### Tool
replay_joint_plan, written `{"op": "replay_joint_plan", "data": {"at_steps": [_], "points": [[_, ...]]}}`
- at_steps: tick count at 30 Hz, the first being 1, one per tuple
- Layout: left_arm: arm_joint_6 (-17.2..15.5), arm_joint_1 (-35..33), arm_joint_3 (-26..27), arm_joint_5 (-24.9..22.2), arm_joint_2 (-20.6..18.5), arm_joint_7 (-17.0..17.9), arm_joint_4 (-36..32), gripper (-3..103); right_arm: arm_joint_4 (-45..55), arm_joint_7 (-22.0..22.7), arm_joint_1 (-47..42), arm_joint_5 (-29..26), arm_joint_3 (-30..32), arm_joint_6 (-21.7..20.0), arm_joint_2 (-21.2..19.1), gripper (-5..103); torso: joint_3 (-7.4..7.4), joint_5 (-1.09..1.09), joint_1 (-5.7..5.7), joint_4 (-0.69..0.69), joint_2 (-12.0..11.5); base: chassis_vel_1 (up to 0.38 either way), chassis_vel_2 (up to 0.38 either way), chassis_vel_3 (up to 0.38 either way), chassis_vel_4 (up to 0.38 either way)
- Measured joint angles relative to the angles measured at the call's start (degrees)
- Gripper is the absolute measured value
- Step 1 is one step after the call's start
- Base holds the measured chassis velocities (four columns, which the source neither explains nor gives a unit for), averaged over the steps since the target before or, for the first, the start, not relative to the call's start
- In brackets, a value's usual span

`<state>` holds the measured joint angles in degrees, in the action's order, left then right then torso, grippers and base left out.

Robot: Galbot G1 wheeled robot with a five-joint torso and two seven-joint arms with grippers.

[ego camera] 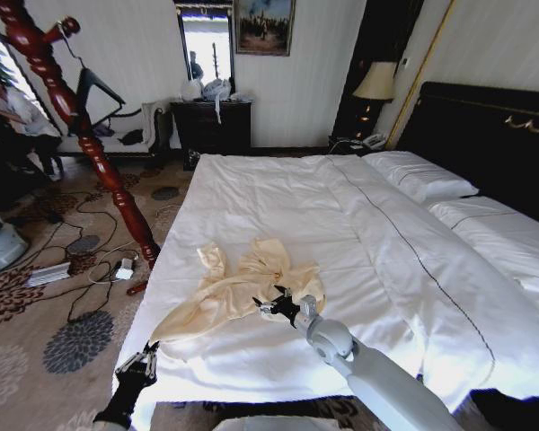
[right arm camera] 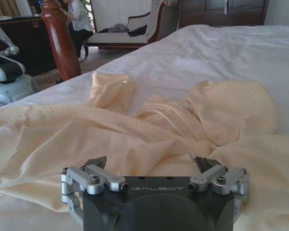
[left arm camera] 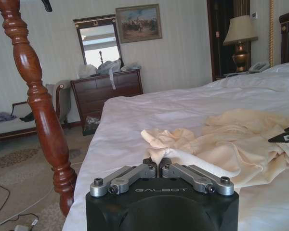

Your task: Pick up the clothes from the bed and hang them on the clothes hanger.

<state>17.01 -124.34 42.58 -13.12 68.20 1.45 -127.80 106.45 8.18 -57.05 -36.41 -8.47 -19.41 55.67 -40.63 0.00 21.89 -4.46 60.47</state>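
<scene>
Farthest left, well away from both tools, the reddish wooden stand (ego camera: 81, 135) leans up from the carpet with the clothes hanger (ego camera: 97, 88) hooked near its top, clear of the bed (ego camera: 278, 193). The left gripper (ego camera: 136, 366) hangs low off the bed's near left corner, its fingers drawn together on a sleeve end (left arm camera: 164, 139) of the clothes (ego camera: 242, 287) that trails toward that corner. The garment lies crumpled on the white duvet, its long axis running from that sleeve up and rightward to the bunched body. The right gripper (ego camera: 271, 303) is poised directly over the body's near edge, jaws spread wide with cream fabric just beyond the fingertips (right arm camera: 97, 162), so it looks well placed to grip the garment too. Rightward the duvet offers open room, and the near bed edge lies close behind both tools.
</scene>
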Motion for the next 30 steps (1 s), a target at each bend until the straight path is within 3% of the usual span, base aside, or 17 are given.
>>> {"op": "replay_joint_plan", "data": {"at_steps": [6,8,10,11,15,19,21,23,30], "points": [[-0.09,-0.06,0.08,-0.34,-0.07,0.02,-0.26,1,-0.86,1.05,1.68,-1.15,-1.34,-0.7,0.03,103,0.0,0.0,0.0,0.0,0.0,0.0,0.0,0.0,0.0],[-0.06,-0.09,0.16,-0.52,-0.02,0.02,-0.1,1,-0.96,1.39,2.11,-1.42,-1.95,-0.84,-0.04,94,0.0,0.0,0.0,0.0,0.0,0.0,0.0,0.0,0.0],[-0.04,-0.06,0.21,-0.66,0.07,0.01,0.07,1,-1.17,1.7,2.36,-1.61,-2.36,-0.87,0.0,94,0.0,0.0,0.0,0.0,0.0,0.0,0.0,0.0,0.0],[-0.03,-0.01,0.23,-0.75,0.08,0.0,0.13,1,-1.27,1.86,2.46,-1.73,-2.54,-0.87,0.07,84,0.0,0.0,0.0,0.0,0.0,0.0,0.0,0.0,0.0],[0.02,0.08,0.27,-0.87,0.11,-0.01,0.28,1,-1.39,2.24,2.7,-2.11,-2.83,-0.95,0.25,73,0.0,0.0,0.0,0.0,0.0,0.0,0.0,0.0,0.0],[0.37,-0.02,0.44,-1.02,0.02,-0.19,0.77,1,-1.24,3.28,2.47,-3.09,-3.01,-1.21,0.14,50,0.01,0.0,0.0,0.0,0.0,0.0,0.0,0.0,0.0],[0.48,-0.07,0.44,-0.99,-0.1,-0.24,0.96,1,-1.11,3.24,2.31,-3.0,-3.0,-1.2,0.08,50,0.0,0.0,0.0,0.0,0.0,0.0,0.0,0.0,0.0],[0.61,-0.04,0.42,-0.93,-0.21,-0.28,1.24,1,-0.81,3.12,2.04,-2.4,-2.75,-1.16,0.21,40,0.01,0.0,-0.01,-0.01,0.0,0.0,0.0,0.0,0.0],[0.62,0.34,0.15,-0.87,0.08,-0.28,1.5,1,-0.36,3.18,1.72,-2.68,-1.91,-0.84,0.63,18,0.01,0.0,0.0,0.0,0.0,0.0,0.0,0.0,0.0]]}}
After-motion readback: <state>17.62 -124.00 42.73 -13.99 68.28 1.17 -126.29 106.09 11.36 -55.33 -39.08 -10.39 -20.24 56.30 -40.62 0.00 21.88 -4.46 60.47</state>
